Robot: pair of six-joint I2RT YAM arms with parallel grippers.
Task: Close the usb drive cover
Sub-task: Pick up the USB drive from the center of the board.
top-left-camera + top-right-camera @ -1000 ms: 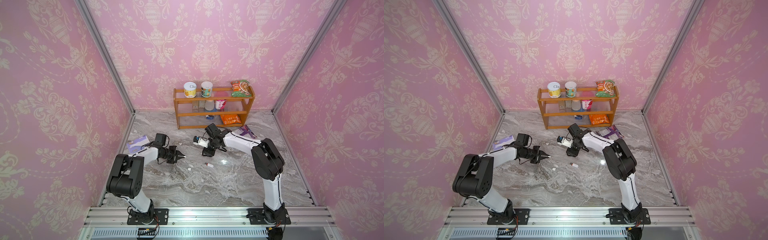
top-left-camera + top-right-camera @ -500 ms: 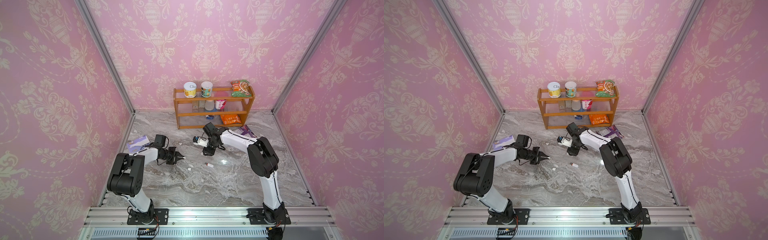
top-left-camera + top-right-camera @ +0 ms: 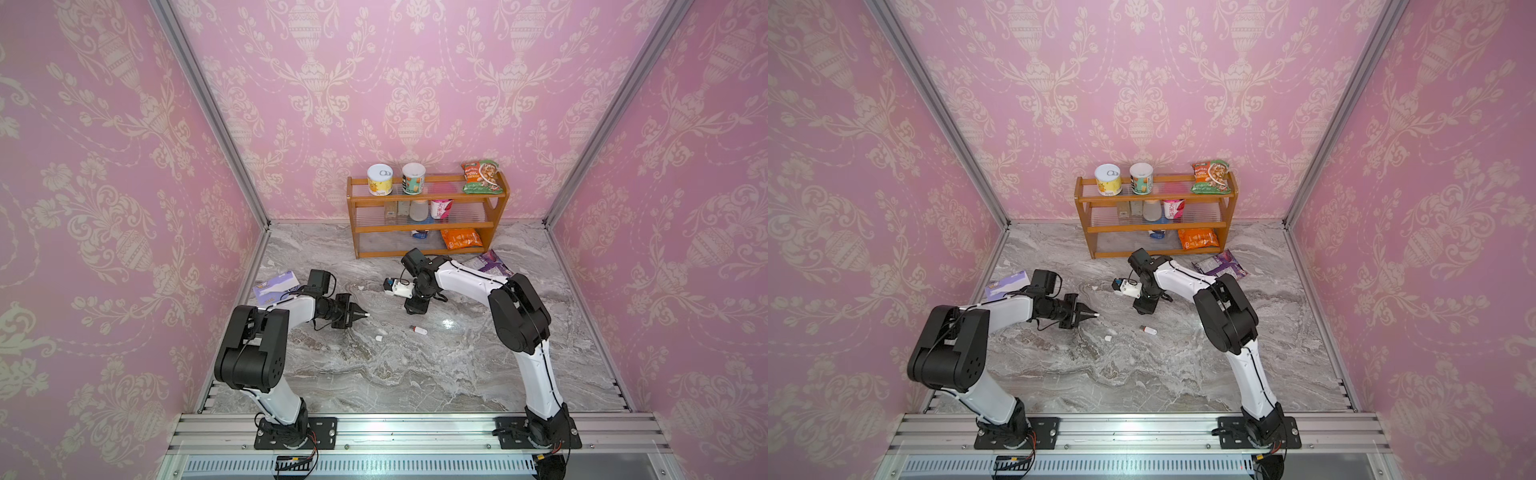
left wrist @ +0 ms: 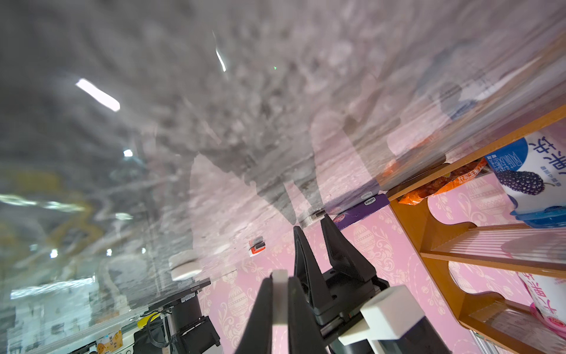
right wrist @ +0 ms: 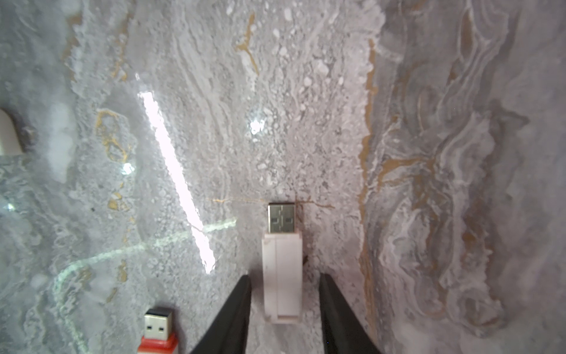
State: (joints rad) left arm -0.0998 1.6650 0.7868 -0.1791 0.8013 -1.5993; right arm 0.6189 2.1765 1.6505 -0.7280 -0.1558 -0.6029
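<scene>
A white usb drive [image 5: 281,269] lies on the marble table [image 3: 415,374] with its metal plug bare. My right gripper [image 5: 285,277] points down over it, open, one finger on each side of the body with a narrow gap on both sides. In both top views the right gripper [image 3: 415,309] [image 3: 1144,309] hides that drive. My left gripper [image 4: 279,279] is shut on a small white cover [image 4: 279,294], held just above the table to the left of the right gripper [image 4: 311,222]. The cover's tip pokes out of the left gripper [image 3: 359,313] [image 3: 1090,315].
A second drive with a red collar [image 5: 157,332] [image 3: 419,330] lies beside the right fingers. A loose white cap [image 3: 379,338] sits nearer the left gripper. A wooden shelf [image 3: 428,227] stands at the back, a purple packet [image 3: 490,264] beside it, a tissue pack [image 3: 276,284] at the left.
The right arm's elbow has swung a little to the left while its gripper stays over the same spot. The left arm has not moved.
</scene>
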